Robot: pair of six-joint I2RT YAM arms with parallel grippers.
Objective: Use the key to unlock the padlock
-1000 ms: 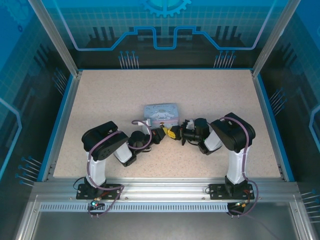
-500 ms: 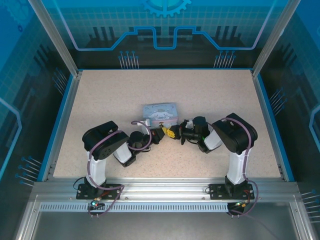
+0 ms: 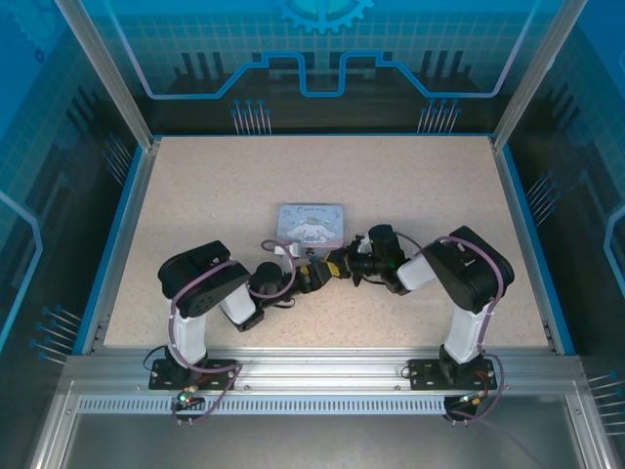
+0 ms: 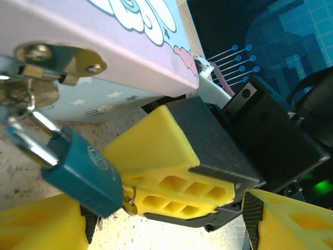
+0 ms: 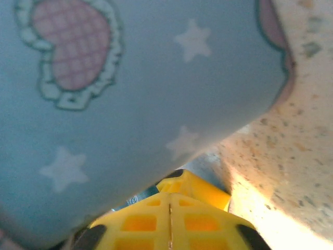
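The left gripper (image 4: 158, 221) has its fingers (image 4: 36, 224) spread wide, gripping nothing. Between them hangs the padlock (image 4: 80, 174), close against the lower-left finger, with its shackle through the hasp (image 4: 60, 57) of the tin (image 4: 104, 31) above. The right gripper (image 5: 169, 208) reaches into that same gap, its yellow pads pressed together along a thin seam, tips touching the padlock's bottom end. Whether the key sits between them cannot be told. Beyond lies the speckled table (image 5: 307, 104).
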